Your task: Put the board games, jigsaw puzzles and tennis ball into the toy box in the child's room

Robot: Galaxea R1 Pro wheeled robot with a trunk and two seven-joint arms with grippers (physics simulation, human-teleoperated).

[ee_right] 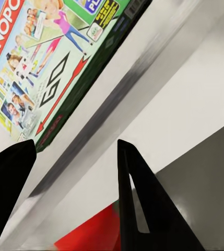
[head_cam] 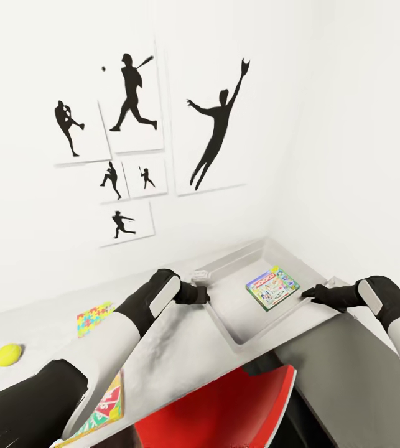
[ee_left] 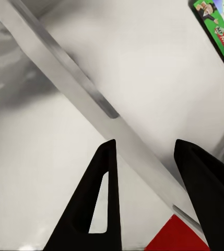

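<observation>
Both pincers, left (head_cam: pixel 207 294) & right (head_cam: pixel 303 292), spread astride toy box (head_cam: pixel 249 339) rims; Monopoly box (head_cam: pixel 272 287) inside, long axis diagonal.

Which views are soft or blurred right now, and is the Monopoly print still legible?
Head view: sharp, evenly lit, and the Monopoly box shows small inside the toy box. Left wrist view: the toy box rim is smeared and soft. Right wrist view: the rim is blurred, yet the MONOPOLY lettering reads clearly.

Both arms reach forward, left claw (head_cam: pixel 203 292) and right claw (head_cam: pixel 307 294) spread apart.
</observation>
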